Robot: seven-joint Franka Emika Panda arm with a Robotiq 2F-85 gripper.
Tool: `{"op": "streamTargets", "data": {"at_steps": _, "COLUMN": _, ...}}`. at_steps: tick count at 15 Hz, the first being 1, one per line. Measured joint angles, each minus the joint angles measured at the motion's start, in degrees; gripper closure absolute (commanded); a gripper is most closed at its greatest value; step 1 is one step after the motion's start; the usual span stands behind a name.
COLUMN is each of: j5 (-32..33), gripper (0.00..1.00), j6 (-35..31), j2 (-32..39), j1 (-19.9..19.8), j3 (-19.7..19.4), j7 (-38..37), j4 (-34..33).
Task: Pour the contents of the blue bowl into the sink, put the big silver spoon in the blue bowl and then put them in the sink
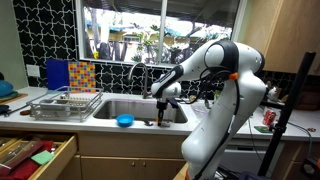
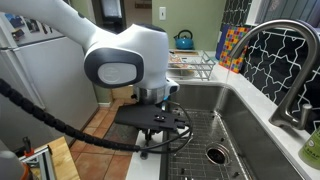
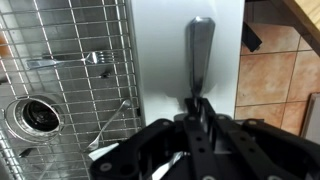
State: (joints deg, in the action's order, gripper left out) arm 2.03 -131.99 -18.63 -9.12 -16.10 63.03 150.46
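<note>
Spoon lower end hidden btw. jaws.

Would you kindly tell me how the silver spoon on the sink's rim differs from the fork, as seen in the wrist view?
The silver spoon lies on the white rim, the fork down on the sink's wire grid. The spoon's handle runs lengthwise into the gripper; the fork lies crosswise, untouched. Both are silver cutlery.

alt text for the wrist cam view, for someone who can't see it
The end effector is closed around the handle of a silver utensil that lies along the white sink rim. On one side is a steel sink with a wire grid, a drain and a fork; on the other, tiled floor.
</note>
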Motion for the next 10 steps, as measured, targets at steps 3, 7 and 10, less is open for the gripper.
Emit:
{"op": "streamTargets", "data": {"at_steps": 3, "j5": 0.00, "gripper": 0.98, "j6": 5.34, "j2": -2.15, "j1": 0.79, "j3": 0.40, "j7": 1.91, "j4": -2.58}}
{"op": "streamTargets", "data": {"at_steps": 7, "j5": -0.66, "gripper": 0.98, "j6": 14.14, "j2": -5.72, "j1": 3.34, "j3": 1.80, "j7": 3.69, "j4": -8.09}}
{"op": "streamTargets", "data": {"at_steps": 10, "j5": -2.45, "gripper": 0.98, "j6": 15.98, "j2": -5.44, "j1": 5.32, "j3": 2.32, "j7": 3.69, "j4": -11.67}}
